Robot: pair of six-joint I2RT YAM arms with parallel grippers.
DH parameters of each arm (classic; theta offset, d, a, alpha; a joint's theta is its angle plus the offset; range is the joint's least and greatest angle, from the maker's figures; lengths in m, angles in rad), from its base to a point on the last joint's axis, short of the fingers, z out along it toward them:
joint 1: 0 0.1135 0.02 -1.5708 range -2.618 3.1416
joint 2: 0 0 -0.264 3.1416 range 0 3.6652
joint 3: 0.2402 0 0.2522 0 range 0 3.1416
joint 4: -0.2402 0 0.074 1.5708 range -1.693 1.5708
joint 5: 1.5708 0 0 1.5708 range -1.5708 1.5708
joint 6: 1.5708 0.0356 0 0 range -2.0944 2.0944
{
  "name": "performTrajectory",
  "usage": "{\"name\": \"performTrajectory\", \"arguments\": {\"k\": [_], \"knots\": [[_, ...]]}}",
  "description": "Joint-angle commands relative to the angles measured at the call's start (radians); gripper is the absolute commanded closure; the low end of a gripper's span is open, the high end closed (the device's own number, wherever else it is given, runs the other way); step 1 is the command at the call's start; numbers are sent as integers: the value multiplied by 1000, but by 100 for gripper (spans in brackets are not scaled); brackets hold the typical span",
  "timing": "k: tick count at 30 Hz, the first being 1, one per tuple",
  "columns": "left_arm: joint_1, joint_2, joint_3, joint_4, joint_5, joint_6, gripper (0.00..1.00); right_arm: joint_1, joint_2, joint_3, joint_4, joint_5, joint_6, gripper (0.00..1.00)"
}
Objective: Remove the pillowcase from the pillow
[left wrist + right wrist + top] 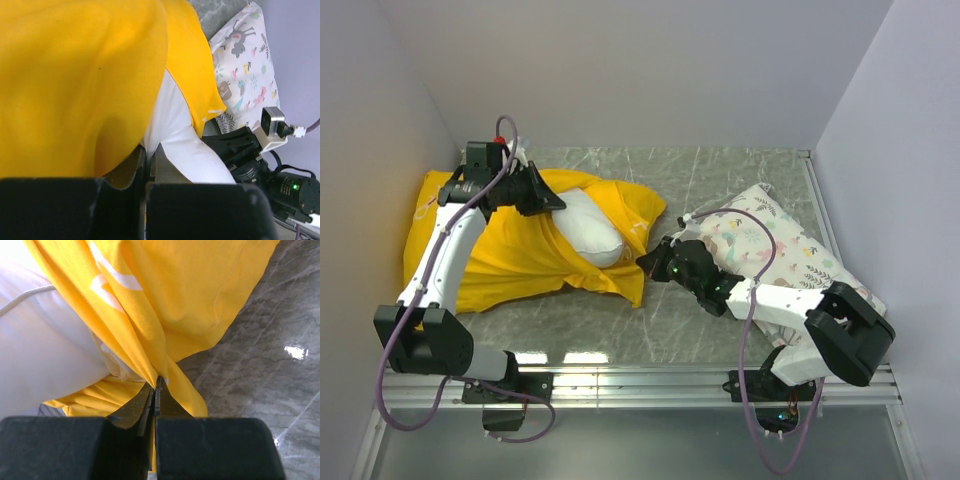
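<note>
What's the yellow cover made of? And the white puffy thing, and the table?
The pillowcase looks like thin matte cloth: it crumples and folds. The pillow seems soft white fabric over stuffing, since it bulges. The table looks like glossy marble-patterned stone or laminate: grey veins, light glare.

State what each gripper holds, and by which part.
Right gripper pinches the pillowcase at a bunched fold beside the exposed pillow. Left gripper sits nearly closed where pillowcase meets pillow; its grip is unclear.
</note>
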Motion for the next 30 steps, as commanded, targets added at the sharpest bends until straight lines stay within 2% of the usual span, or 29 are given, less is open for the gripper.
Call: {"name": "performTrajectory", "arguments": {"k": [1, 6, 7, 8, 10, 11, 14, 18, 24, 30], "knots": [[57, -119, -30, 260, -36, 45, 99, -18, 8, -45, -350, 78, -93, 100], [-43, -293, -295, 308, -99, 39, 100, 16, -27, 58, -405, 74, -162, 100], [-53, -319, -332, 314, -107, 36, 100, 22, -35, 75, -418, 74, -171, 95], [-66, -343, -364, 317, -111, 31, 99, 25, -38, 93, -420, 80, -193, 84], [-75, -402, -436, 306, -128, 31, 100, 28, -49, 144, -478, 90, -211, 69], [-82, -437, -479, 303, -130, 31, 99, 31, -64, 158, -492, 91, -230, 57], [-93, -485, -537, 291, -136, 32, 100, 40, -122, 210, -527, 102, -260, 41], [-102, -523, -571, 272, -139, 36, 100, 68, -172, 265, -528, 126, -313, 27], [-130, -557, -588, 265, -148, 19, 100, 122, -44, 444, -557, 137, -414, 13], [-158, -569, -581, 243, -165, 14, 100, 153, 183, 636, -641, 194, -443, 13]]}}
